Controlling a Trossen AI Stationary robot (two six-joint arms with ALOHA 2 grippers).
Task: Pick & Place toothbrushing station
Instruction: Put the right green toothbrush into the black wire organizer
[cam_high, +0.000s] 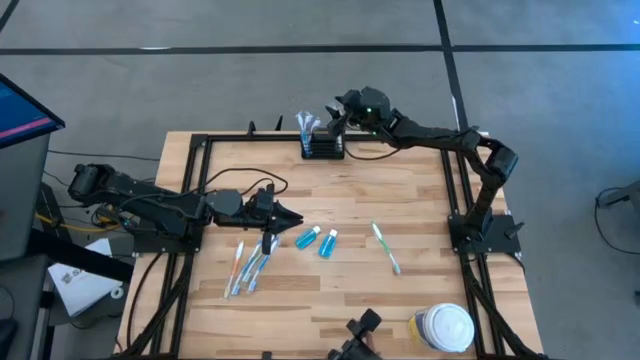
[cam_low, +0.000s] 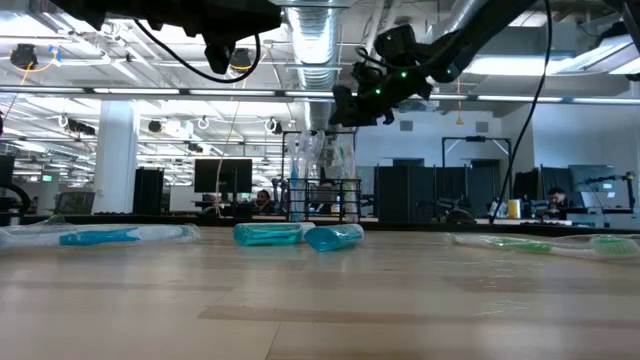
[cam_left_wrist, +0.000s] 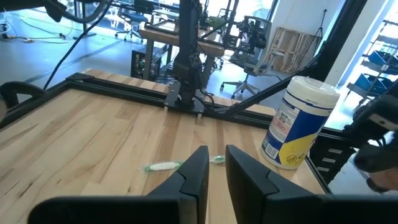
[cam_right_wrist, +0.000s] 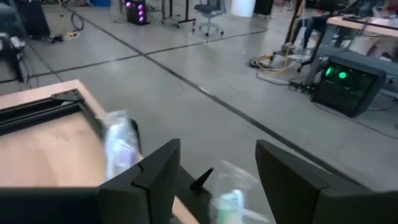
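Observation:
The black open-topped holder (cam_high: 322, 148) stands at the table's far edge, with clear-wrapped toothbrushes (cam_high: 305, 122) sticking up out of it; it also shows in the low view (cam_low: 325, 203). My right gripper (cam_high: 335, 120) hovers just above the holder's right part, half open and empty (cam_right_wrist: 217, 165). A wrapped brush top (cam_right_wrist: 230, 198) lies below the gap and another (cam_right_wrist: 118, 146) beside one finger. My left gripper (cam_high: 288, 217) hangs over the table's middle left with a narrow gap between its fingers (cam_left_wrist: 216, 163), empty. Two small blue bottles (cam_high: 317, 241) lie right of it.
Several wrapped toothbrushes (cam_high: 246, 266) lie near the front left, and a green one (cam_high: 386, 248) to the right of centre. A round white-lidded jar with a yellow label (cam_high: 443, 327) stands at the near right corner. A black frame (cam_high: 200, 150) borders the table.

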